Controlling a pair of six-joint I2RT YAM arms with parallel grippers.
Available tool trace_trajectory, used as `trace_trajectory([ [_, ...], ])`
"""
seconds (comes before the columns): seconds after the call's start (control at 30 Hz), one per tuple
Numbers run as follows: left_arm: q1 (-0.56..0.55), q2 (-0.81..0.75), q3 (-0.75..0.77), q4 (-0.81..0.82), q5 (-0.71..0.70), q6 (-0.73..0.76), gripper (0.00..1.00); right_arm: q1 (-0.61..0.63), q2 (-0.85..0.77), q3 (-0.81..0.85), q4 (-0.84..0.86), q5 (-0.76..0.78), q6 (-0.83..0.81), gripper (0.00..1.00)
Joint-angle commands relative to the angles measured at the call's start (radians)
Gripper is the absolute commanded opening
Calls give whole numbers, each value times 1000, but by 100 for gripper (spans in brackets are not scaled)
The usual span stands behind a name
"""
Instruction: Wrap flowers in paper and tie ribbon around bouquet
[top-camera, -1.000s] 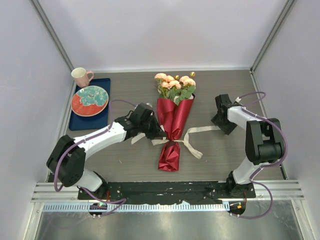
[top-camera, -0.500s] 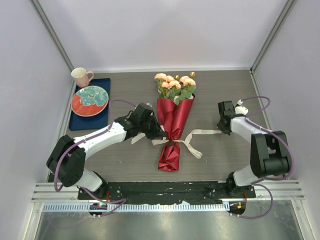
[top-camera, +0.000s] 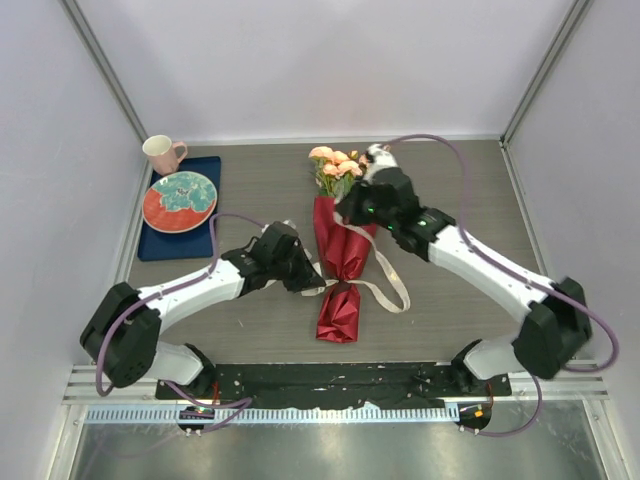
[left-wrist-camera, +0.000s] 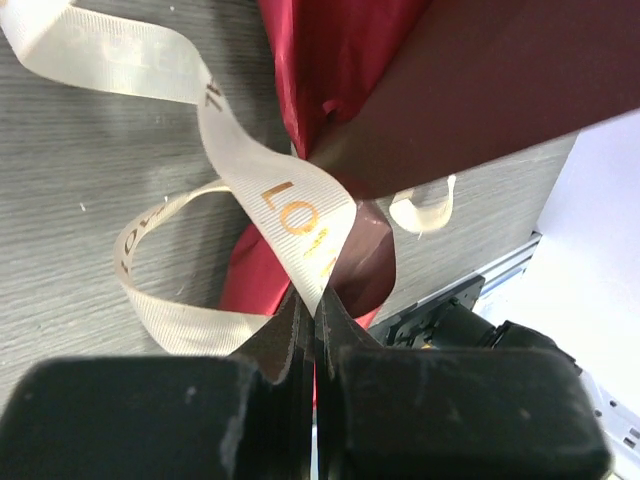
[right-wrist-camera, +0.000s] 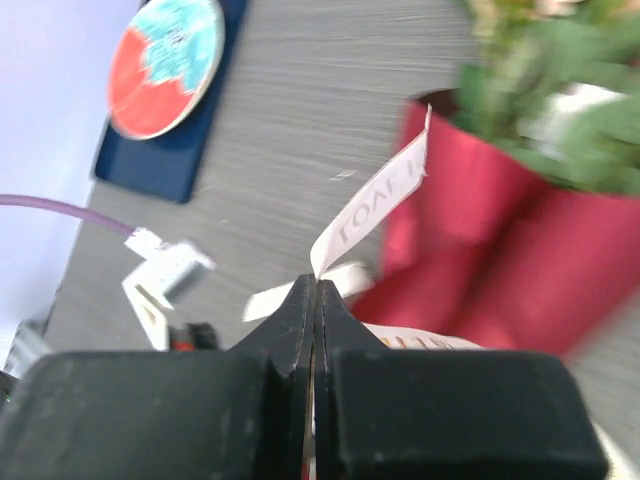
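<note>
The bouquet lies mid-table: pink-peach flowers (top-camera: 335, 165) at the far end, their stems in a cone of red paper (top-camera: 345, 255). A cream ribbon (top-camera: 392, 288) crosses the cone's narrow waist. My left gripper (top-camera: 306, 281) sits just left of that waist, shut on a ribbon (left-wrist-camera: 282, 207) strand beside the paper (left-wrist-camera: 330, 60). My right gripper (top-camera: 349, 208) hovers over the cone's wide top, shut on the ribbon (right-wrist-camera: 380, 190) near its free end, which sticks up past the tips. In the right wrist view the paper (right-wrist-camera: 480, 235) and leaves (right-wrist-camera: 540, 60) are blurred.
A dark blue tray (top-camera: 160, 245) at the back left carries a red and teal plate (top-camera: 180, 200), with a pink mug (top-camera: 163, 153) behind it. The same plate (right-wrist-camera: 165, 65) shows in the right wrist view. White walls enclose the table on three sides.
My right arm has swung from the table's right side across to above the bouquet's top, shut on the ribbon's right end and carrying it along. The left gripper shifted slightly, still shut.
</note>
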Motion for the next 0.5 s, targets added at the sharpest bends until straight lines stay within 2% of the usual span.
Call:
trace_trajectory([
  [0.0, -21, -92, -40, 62, -62, -23, 0, 126, 199, 205, -5, -153, -62, 0],
  [0.2, -37, -169, -106, 65, -116, -35, 0, 197, 432, 408, -123, -281, -79, 0],
  [0.47, -41, -169, -98, 66, -113, -26, 0, 228, 501, 456, -149, -329, -94, 0],
])
